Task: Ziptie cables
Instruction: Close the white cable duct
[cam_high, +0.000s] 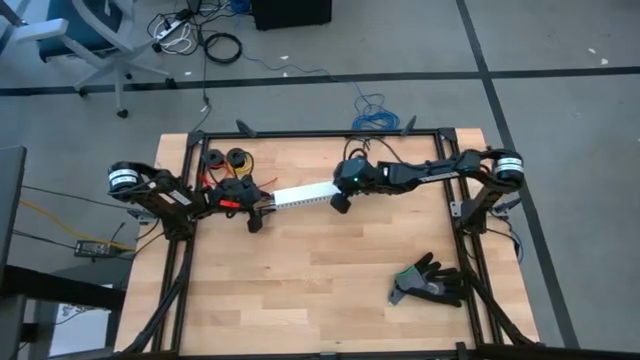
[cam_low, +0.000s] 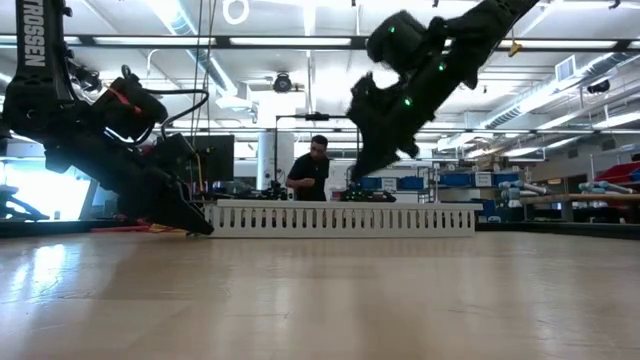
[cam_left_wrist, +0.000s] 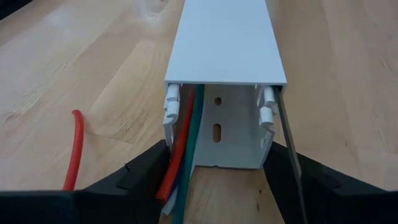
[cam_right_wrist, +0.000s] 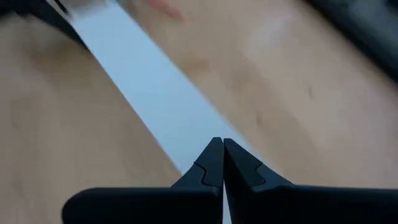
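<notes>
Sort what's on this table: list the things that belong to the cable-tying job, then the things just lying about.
Job:
cables running inside the white slotted duct
ziptie along the duct's outer wall
left gripper, open around the duct's end
right gripper, shut above the duct's middle

Lying about:
black glove
wire spools

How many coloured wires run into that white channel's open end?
3 can be told apart, bunched against one inner wall of the white channel: a red wire, a green wire and a pale one beneath. Others may hide behind them. A separate red wire lies outside on the table.
</notes>
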